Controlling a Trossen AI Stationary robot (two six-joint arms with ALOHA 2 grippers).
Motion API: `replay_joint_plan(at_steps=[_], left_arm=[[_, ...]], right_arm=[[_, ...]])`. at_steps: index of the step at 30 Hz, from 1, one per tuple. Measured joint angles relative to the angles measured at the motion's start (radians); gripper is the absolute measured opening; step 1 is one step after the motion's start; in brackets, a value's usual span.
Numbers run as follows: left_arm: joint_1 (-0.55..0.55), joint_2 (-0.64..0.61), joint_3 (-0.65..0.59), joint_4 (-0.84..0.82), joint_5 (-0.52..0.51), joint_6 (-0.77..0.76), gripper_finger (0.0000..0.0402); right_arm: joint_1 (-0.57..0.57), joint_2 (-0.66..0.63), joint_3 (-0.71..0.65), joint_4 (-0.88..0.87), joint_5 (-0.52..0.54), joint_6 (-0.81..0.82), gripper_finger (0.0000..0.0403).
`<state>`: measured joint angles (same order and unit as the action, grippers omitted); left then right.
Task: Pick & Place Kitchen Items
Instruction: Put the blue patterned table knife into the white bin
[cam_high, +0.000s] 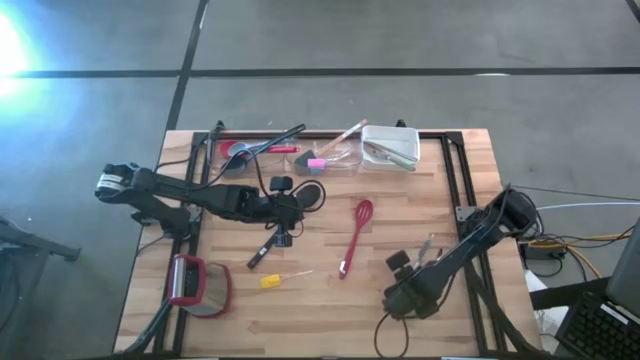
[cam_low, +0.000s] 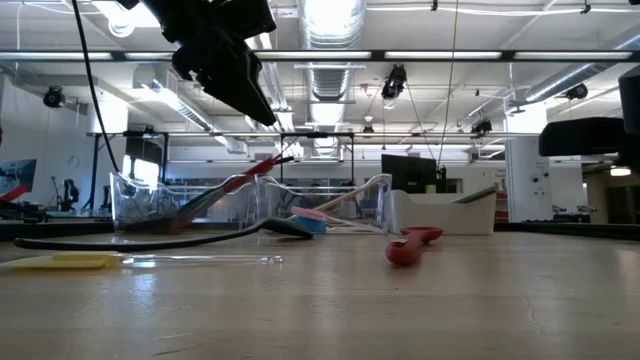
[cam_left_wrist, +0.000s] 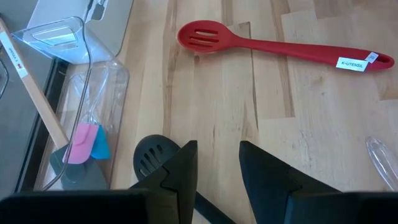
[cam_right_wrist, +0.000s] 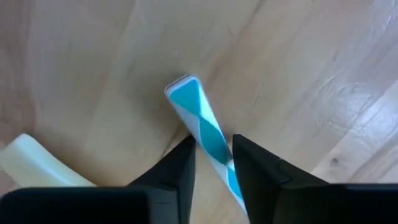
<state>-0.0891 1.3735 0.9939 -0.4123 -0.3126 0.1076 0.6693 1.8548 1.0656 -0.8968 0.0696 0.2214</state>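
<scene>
Nearest you, your right gripper (cam_right_wrist: 212, 167) was low at the table's front right, its fingers narrowed around a blue-and-white striped handle (cam_right_wrist: 202, 127), with a cream piece (cam_right_wrist: 34, 163) lying just beside it. Farther in, a yellow-headed tool (cam_high: 272, 281) and a red slotted spoon (cam_high: 355, 235) lay on the wood. Your left gripper (cam_left_wrist: 217, 165) hovered mid-table, fingers slightly apart and empty, over a black slotted spoon (cam_left_wrist: 151, 157). Beyond sat the clear tub (cam_left_wrist: 99, 93) holding pink and blue spatulas (cam_left_wrist: 87, 142).
</scene>
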Motion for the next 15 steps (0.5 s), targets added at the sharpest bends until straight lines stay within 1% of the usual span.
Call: replay_joint_plan(at_steps=[6, 7, 15], left_arm=[[0.000, 0.000, 0.000, -0.001, 0.000, 0.000, 0.0124], [0.000, 0.000, 0.000, -0.001, 0.000, 0.000, 0.0124], [0.000, 0.000, 0.000, -0.006, 0.000, 0.001, 0.0124]], right_arm=[[0.000, -0.005, 0.013, 0.019, -0.001, 0.007, 0.0030], [0.000, -0.007, 0.017, 0.026, 0.005, 0.008, 0.0024], [-0.010, -0.029, 0.048, -0.006, 0.012, 0.017, 0.0024]])
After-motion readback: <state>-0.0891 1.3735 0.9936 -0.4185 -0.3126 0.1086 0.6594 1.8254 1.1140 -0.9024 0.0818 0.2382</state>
